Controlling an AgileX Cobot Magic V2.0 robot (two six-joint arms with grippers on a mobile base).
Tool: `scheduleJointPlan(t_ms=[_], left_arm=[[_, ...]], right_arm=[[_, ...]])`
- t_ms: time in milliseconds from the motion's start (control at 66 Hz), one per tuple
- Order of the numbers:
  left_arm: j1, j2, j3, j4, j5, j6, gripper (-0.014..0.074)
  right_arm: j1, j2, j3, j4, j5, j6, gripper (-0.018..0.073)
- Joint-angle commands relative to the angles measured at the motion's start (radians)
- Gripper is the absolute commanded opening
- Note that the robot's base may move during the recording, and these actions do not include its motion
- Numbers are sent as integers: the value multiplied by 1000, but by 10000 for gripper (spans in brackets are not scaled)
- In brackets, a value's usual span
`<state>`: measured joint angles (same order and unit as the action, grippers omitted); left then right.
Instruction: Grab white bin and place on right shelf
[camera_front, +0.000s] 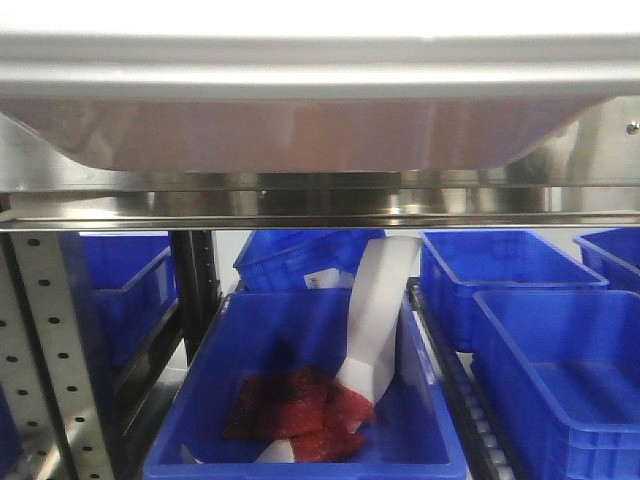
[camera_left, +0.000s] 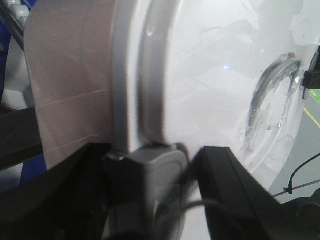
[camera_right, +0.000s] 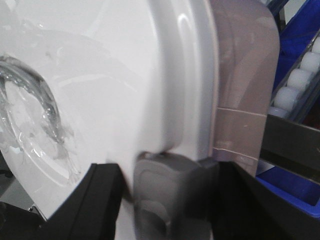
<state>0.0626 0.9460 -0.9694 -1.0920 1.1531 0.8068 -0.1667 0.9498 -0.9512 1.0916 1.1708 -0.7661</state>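
Exterior front-facing: white bin (camera_front: 300, 130) sits just above right shelf (camera_front: 320, 205) beam. Left gripper (camera_left: 152, 160) and right gripper (camera_right: 167, 175) jaws clamp it. Next is probably push in, lower.

white bin (camera_front: 300, 135) level, above right shelf (camera_front: 320, 205)

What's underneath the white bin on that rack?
Under the white bin is the right shelf; lower down, blue bins, the nearest one holding red pieces and a white package. Whether the bin touches the shelf is hidden.
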Motion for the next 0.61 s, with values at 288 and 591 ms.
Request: scheduleJointPlan(t_ms=[288, 591], left_arm=[[-16, -15, -32, -230, 103, 16, 242], [-16, -15, -32, -229, 90, 16, 241]], right_arm=[[10, -16, -28, 198, 50, -5, 386], [10, -16, -28, 198, 51, -5, 386]])
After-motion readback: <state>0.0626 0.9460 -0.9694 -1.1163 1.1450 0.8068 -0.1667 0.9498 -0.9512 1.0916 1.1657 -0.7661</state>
